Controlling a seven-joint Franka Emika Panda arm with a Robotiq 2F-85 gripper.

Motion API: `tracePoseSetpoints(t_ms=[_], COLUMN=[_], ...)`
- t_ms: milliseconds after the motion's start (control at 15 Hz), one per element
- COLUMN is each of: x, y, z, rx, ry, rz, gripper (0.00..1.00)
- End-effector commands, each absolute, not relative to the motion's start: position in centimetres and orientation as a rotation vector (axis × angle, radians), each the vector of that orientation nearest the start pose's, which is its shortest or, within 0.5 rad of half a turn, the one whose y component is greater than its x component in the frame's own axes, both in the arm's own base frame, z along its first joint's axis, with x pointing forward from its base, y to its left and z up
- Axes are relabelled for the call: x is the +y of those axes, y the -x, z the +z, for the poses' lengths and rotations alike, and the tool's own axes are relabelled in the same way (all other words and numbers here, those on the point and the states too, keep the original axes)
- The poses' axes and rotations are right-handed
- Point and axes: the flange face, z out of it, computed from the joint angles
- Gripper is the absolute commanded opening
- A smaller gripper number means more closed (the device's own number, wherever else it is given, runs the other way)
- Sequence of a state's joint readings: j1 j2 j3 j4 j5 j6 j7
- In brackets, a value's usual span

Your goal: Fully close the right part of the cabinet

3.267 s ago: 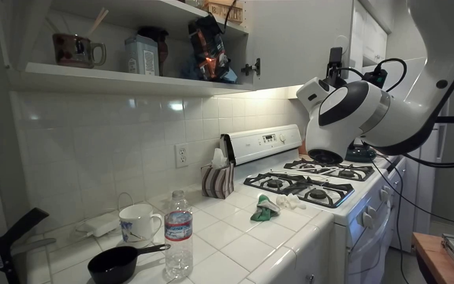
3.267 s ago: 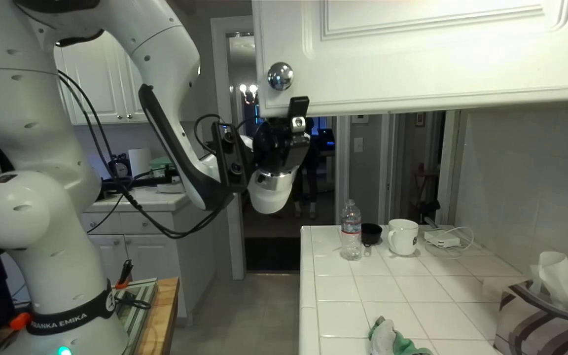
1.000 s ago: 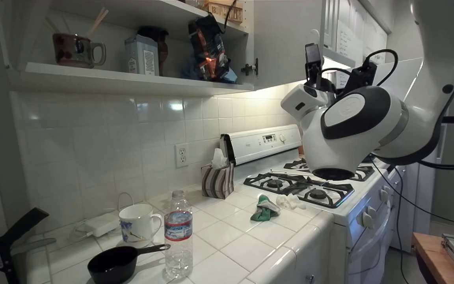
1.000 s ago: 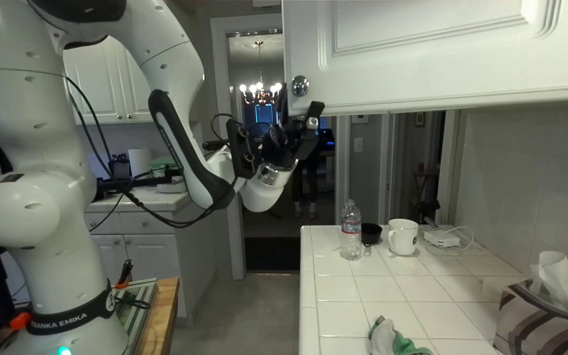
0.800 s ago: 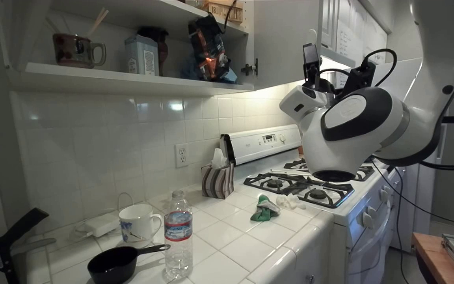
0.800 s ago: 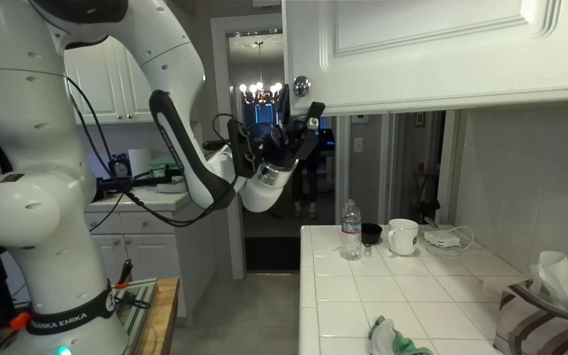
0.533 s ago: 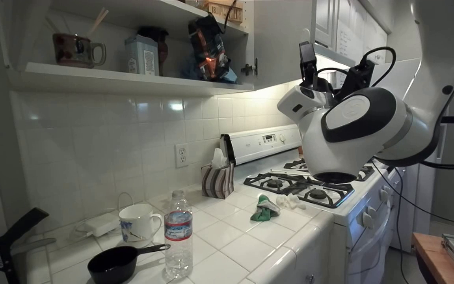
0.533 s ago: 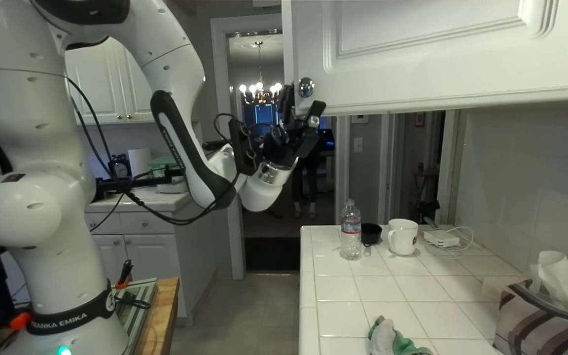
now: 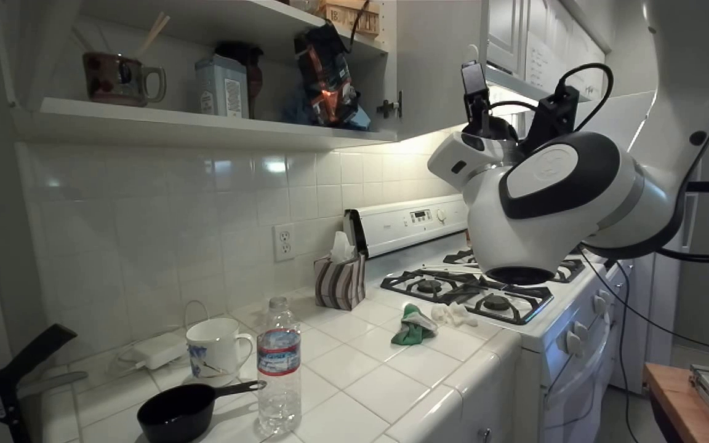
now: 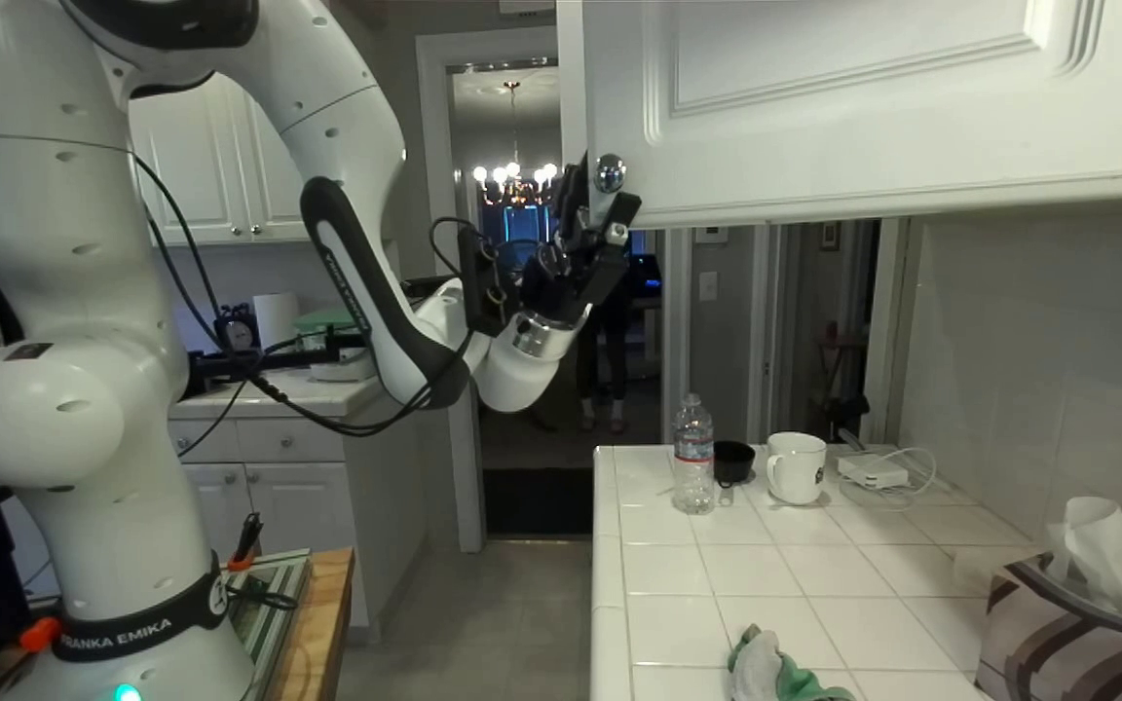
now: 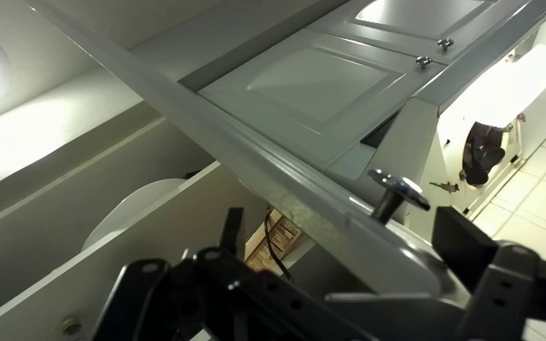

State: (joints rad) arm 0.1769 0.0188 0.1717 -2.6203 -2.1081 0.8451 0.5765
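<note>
Wrist view puts my pincer [image 11: 340,215] first: its fingers [image 11: 232,229] are spread, straddling the free edge of the white panel door [image 11: 273,170], one inside, the other outside just beside the chrome knob [image 11: 398,189]. From here I can't tell whether either one touches. What has just changed is the door, the right part I'm to close: in both exterior views its free edge has swung back some way on the hinge [image 9: 389,109], toward the open front of the cabinet [image 9: 219,130]. I read that as closing under way but far from done, since the interior is in plain sight; the push should come from the outer finger, along an arc, and the inner one could get trapped near the end. My Panda arm [image 10: 361,180] arches high, then drops, with the wrist folded low so the pincer points up at the door's bottom corner. Well below lies the white-tiled tabletop [image 10: 678,574].
</note>
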Motion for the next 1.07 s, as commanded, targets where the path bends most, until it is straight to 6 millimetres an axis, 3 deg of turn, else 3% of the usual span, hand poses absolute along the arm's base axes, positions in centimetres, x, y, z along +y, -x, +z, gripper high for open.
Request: tracePoseSetpoints(t_ms=[0,533,1000], x=[3.8,6.9,7.5], y=[-42.8,-42.8,-43.6], z=[39.2,36.3,37.8], rx=[0.240,0.340,0.306], ry=[-0.650,-0.622,-0.621], rz=[0.046,0.082,0.100], gripper=[1.00,1.00,1.00])
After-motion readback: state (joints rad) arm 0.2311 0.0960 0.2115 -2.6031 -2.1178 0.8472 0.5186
